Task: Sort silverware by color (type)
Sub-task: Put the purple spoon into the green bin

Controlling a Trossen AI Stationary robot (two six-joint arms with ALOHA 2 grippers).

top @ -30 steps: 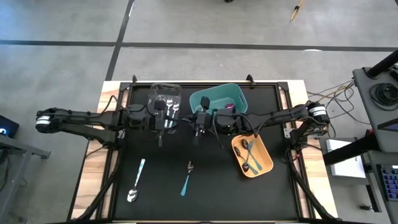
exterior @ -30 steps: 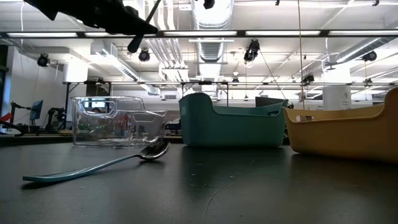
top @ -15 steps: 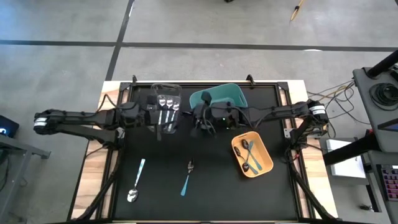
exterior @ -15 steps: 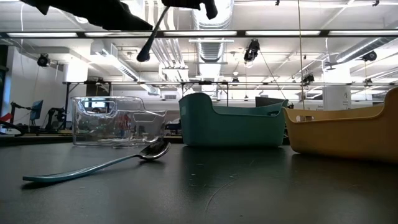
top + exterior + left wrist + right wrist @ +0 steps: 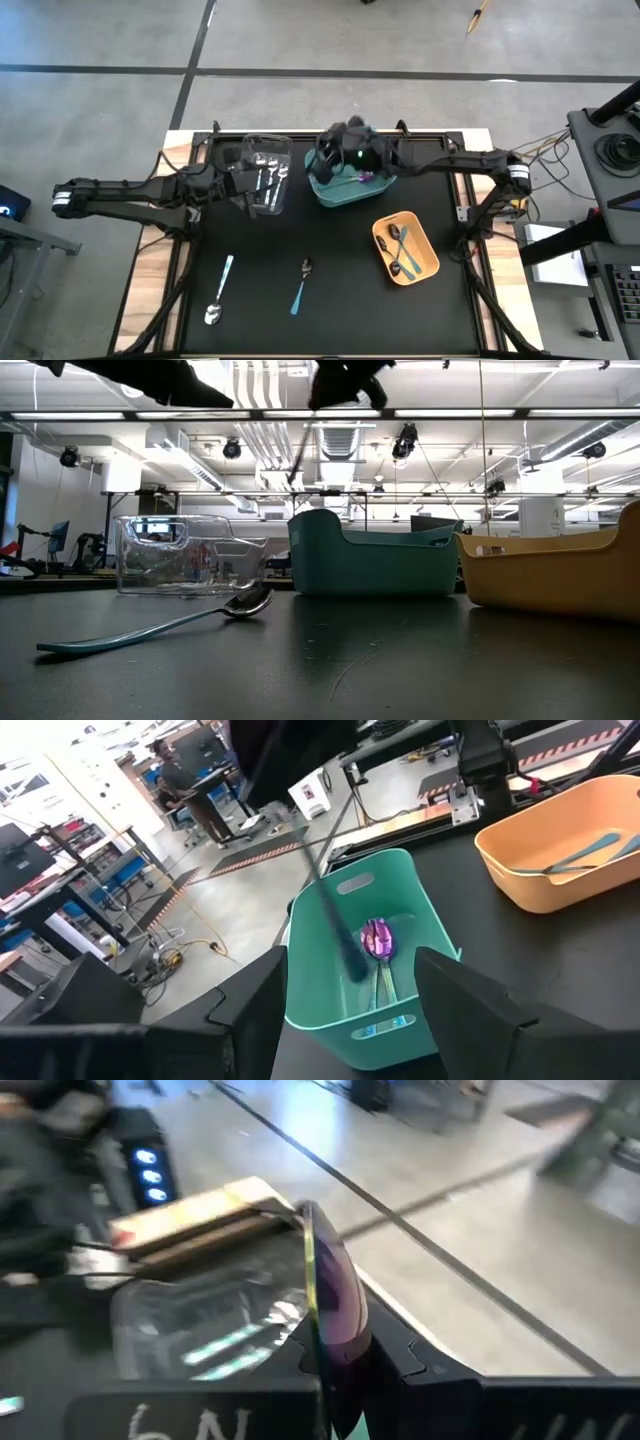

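High view is showing the right gripper (image 5: 335, 165) hanging over the teal bin (image 5: 385, 183), pinching a purple spoon (image 5: 335, 1315), with another purple spoon (image 5: 377, 937) lying inside. Beside the clear bin (image 5: 279, 205) holding silver spoons (image 5: 266, 166), the left gripper (image 5: 243, 195) is standing wide and empty.

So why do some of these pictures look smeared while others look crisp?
The right wrist view is motion-blurred: the clear bin and floor streak, though the purple spoon in the right gripper stays fairly sharp. The low view is backlit by ceiling lights, so the arms overhead are silhouettes. The high view is evenly lit, with glints on the teal-handled spoon.
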